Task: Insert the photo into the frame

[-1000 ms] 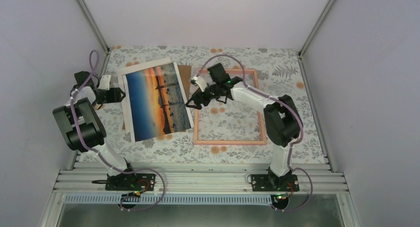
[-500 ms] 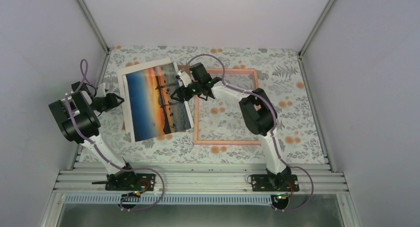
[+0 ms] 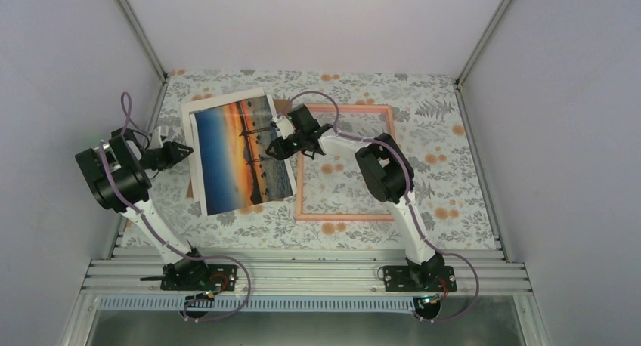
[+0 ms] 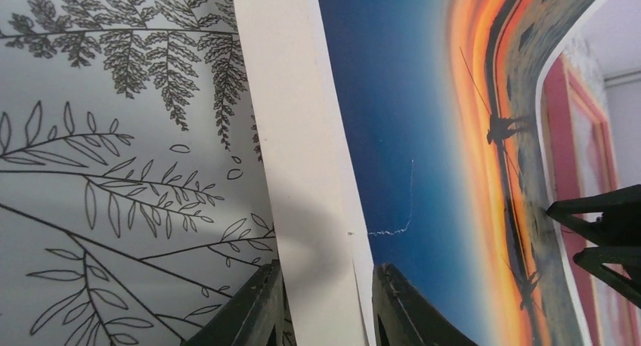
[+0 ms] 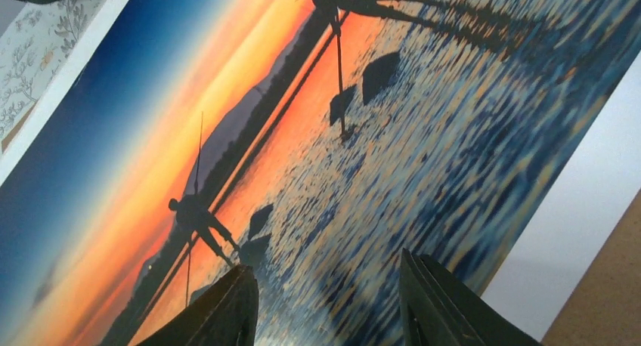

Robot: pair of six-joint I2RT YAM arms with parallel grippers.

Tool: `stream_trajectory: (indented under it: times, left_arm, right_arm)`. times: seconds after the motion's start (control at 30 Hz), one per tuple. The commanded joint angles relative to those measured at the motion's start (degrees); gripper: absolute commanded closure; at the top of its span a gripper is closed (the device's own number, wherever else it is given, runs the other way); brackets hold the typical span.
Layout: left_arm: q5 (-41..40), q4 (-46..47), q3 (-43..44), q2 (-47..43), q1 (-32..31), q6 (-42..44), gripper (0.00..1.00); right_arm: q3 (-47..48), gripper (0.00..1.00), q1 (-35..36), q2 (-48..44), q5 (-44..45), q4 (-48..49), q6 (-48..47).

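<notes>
orange and blue, the photo (image 3: 240, 153) lay face up just left of the frame (image 3: 348, 217), partly over a brown board (image 3: 284, 104), not yet inside. the left gripper (image 3: 181, 151) sat low at the white left border, its jaws spread either side of that edge. the right gripper (image 3: 281, 148), its arm stretched across the frame, hovered spread over the photo's right edge. the lift probably called for pinching only the border and raising both sides evenly to avoid a crease.
</notes>
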Motion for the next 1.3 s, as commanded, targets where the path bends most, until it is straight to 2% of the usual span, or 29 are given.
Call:
stream_trajectory:
  times: [0.0, 0.3, 0.5, 0.67, 0.93, 1.13, 1.27]
  left_arm:
    - [5.0, 0.2, 0.4, 1.8, 0.2, -0.1, 0.71]
    - [9.9, 3.8, -0.8, 1.7, 0.2, -1.6, 0.8]
    - [11.2, 4.5, -1.0, -0.7, 0.2, -1.5, 0.97]
    - [8.8, 3.7, -0.6, -6.1, 0.2, -1.1, 0.98]
    - [4.5, -1.3, 3.5, -17.0, 0.1, 0.5, 0.98]
    - [-0.1, -7.9, 11.8, -21.8, 0.1, 3.6, 0.98]
    - [2.0, -13.8, 15.3, -23.6, -0.2, 6.6, 0.98]
  right_arm:
    - [-0.3, 0.53, 0.8, 2.1, 2.3, 0.8, 0.3]
    - [-0.2, 0.57, 0.8, 2.9, 2.3, 0.3, 0.2]
    - [0.2, 0.55, 0.8, 2.5, 1.8, 0.2, 0.4]
    - [0.0, 0.4, 0.8, -0.4, -0.7, 0.2, 0.7]
    - [-1.9, 0.17, 0.8, -10.1, -3.9, 0.8, -0.9]
    - [-2.0, 0.04, 0.6, -16.0, -4.5, -1.9, -3.4]
    - [-1.9, 0.0, -0.5, -19.3, -4.6, -4.0, -5.0]
